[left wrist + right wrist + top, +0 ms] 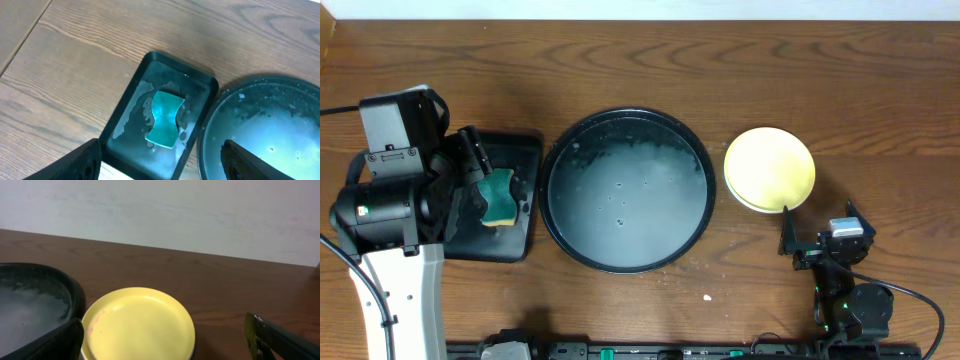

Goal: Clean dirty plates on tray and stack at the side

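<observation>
The large round black tray (620, 225) sits mid-table, wet and soapy, with no plate on it; it also shows in the left wrist view (260, 125) and the right wrist view (30, 295). The yellow plate (769, 168) lies right of the tray, on top of a stack. A pale rim of another plate shows under it; the mint-blue plates are otherwise hidden. My right gripper (818, 232) is open and empty just in front of the stack, with the yellow plate (137, 325) between its fingers (165, 340) in view. My left gripper (475, 175) is open and empty above the sponge tray.
A small rectangular black tray (520, 150) stands left of the round tray, wet, with a teal sponge (500, 197) lying in it, also seen in the left wrist view (165, 117). A small white crumb (708, 296) lies on the wooden table near the front.
</observation>
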Motion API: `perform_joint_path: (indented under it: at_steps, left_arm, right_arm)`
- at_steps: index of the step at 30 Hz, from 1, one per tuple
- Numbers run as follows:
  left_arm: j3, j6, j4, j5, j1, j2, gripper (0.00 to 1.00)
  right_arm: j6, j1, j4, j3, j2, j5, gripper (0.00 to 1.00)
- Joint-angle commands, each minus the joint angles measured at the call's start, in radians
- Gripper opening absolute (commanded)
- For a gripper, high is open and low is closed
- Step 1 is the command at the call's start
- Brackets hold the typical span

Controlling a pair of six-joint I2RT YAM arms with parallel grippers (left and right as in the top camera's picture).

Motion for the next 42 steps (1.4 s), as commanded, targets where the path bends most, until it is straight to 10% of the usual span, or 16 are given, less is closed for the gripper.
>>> perform_joint_path:
  at_steps: [1,33,42]
  left_arm:
    - [0.005,0.013,-0.002,-0.005,-0.002,-0.003,0.77]
    - [-0.024,0.014,0.012,0.004,-0.002,-0.135,0.77]
    - [-0.378,0.237,0.384,0.129,-0.002,-0.476,0.77]
  right_arm:
    - [-0.010,-0.005,-0.002,-0.003,-0.007,-0.014,0.99]
    - [-0.010,-0.005,-0.002,-0.003,-0.007,-0.011,0.99]
    - [-0.010,-0.005,-0.002,-0.003,-0.007,-0.011,0.99]
